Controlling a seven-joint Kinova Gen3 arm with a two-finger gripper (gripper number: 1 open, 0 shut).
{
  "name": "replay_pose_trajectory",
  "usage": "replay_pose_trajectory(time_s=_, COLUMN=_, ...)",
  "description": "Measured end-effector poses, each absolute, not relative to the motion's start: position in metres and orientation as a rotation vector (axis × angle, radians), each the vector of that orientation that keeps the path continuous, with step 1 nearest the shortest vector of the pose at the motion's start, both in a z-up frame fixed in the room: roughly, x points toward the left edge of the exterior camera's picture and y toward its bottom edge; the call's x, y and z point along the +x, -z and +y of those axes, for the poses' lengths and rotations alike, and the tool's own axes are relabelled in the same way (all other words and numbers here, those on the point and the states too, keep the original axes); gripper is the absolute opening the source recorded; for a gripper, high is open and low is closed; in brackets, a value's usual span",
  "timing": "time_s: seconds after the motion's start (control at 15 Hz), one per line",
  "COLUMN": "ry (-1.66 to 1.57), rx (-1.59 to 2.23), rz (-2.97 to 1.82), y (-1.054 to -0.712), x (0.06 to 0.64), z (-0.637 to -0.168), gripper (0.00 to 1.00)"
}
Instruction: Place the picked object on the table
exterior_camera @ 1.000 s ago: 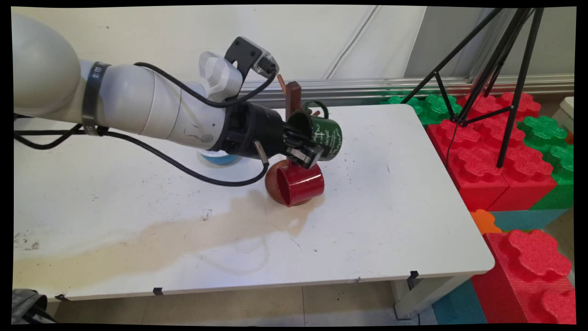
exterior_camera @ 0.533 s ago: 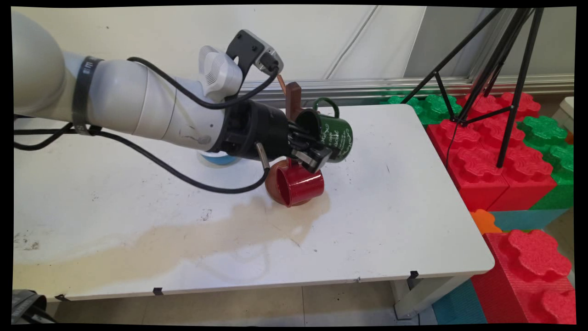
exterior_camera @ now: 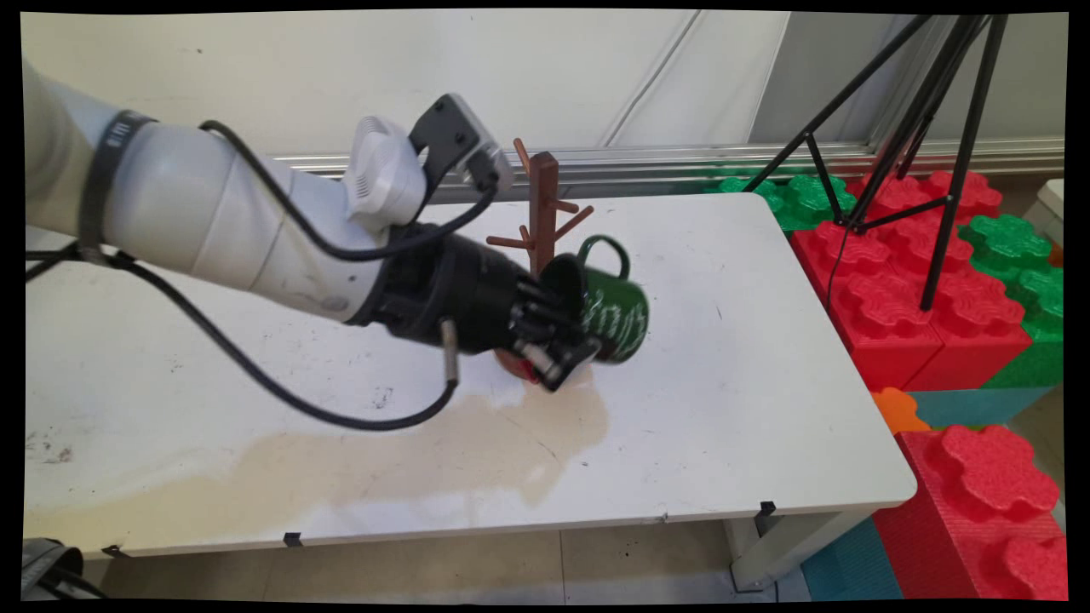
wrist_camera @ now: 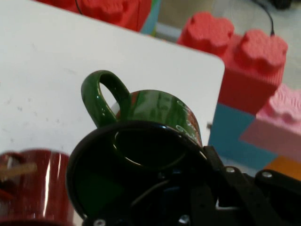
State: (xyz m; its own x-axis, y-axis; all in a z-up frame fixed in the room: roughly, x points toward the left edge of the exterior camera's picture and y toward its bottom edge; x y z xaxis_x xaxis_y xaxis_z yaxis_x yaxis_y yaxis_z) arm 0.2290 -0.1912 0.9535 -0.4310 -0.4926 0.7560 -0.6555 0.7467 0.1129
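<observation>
Two fingers of the gripper (exterior_camera: 569, 362) clamped the green mug's (exterior_camera: 615, 312) rim, mug held above the table (exterior_camera: 749, 409); a red mug (wrist_camera: 33, 183), seemingly lying sideways, sat at its 8 o'clock.

The white arm reaches in from the left of the main view, sloping down toward the right, black cables looping beneath and over it. Its black hand (exterior_camera: 569, 358) points rightward and slightly downward, low over the tabletop (exterior_camera: 732, 400). One finger sits inside the rim of the green mug (exterior_camera: 615, 312) and the other outside, the two clamped on the mug's wall. The mug is carried tipped on its side, handle up, clear of the tabletop
</observation>
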Motion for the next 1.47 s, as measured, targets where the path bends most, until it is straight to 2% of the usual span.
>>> replay_pose_trajectory(time_s=0.33, ry=-0.269, rx=0.871, rz=-2.27, y=-0.961, x=0.254, z=-0.186, gripper=0.0)
replay_pose_trajectory(time_s=0.87, ry=-0.34, rx=0.907, rz=-2.464, y=-0.966, x=0.306, z=-0.202, gripper=0.0)
replay_pose_trajectory(time_s=1.47, ry=-0.356, rx=0.849, rz=-2.729, y=-0.949, x=0.352, z=-0.231, gripper=0.0)
